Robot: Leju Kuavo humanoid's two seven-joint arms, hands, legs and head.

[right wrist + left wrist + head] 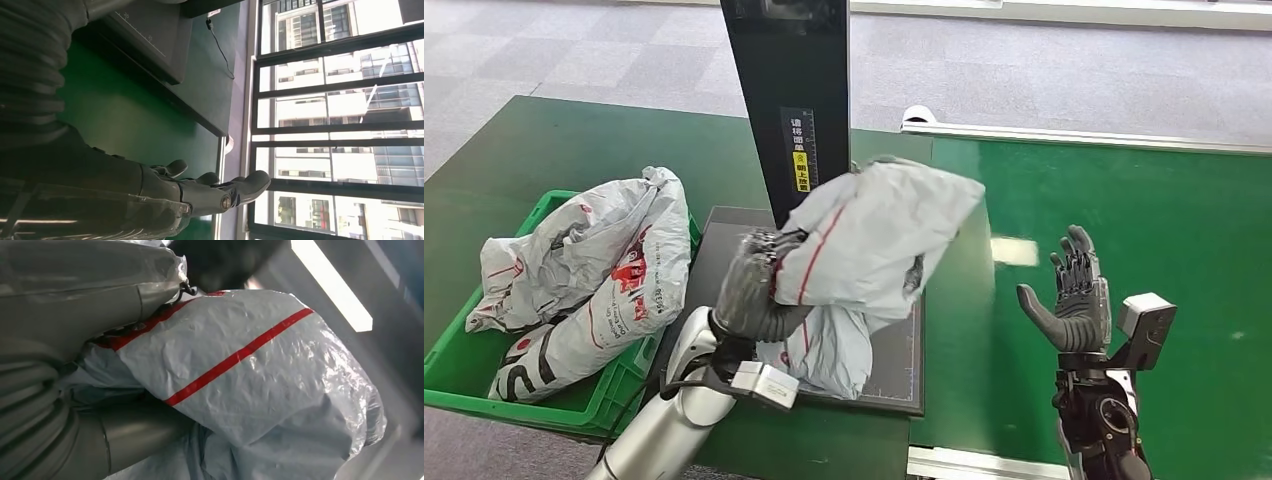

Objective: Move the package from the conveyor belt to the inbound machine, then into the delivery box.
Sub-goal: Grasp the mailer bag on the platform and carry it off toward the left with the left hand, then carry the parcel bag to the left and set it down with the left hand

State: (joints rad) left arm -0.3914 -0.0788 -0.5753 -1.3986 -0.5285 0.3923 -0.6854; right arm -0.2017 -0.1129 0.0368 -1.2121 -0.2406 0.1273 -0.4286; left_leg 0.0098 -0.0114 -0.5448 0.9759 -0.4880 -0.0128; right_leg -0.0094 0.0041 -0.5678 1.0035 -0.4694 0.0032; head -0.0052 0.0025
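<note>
The left hand (754,290) grips a grey plastic courier bag (879,240), its dark fingers curled into the crumpled film on the bag's near-left side. The bag is soft and wrinkled, with a thin red stripe running across it; in the left wrist view the glossy creased plastic (260,385) bulges out between the thick grey thumb and the fingers, two red bands crossing it. The bag hangs clear above the inbound machine's flat black platform (904,350), just in front of that machine's upright black column (789,90), which carries a yellow-and-white label.

Below the left hand, between its wrist and the platform, a second rumpled grey bag (824,350) lies on the black surface.

To the left of the left hand stands a green plastic crate (464,375) with ribbed walls, holding a heap of similar grey mailers (589,270) printed in red and black.

The right hand (1072,300) is held upright, palm facing the left hand, fingers spread apart and nothing in it. It hovers over the smooth green conveyor belt (1144,220), well apart from the held bag. In the right wrist view its fingers (210,192) stretch out straight above the green surface.
</note>
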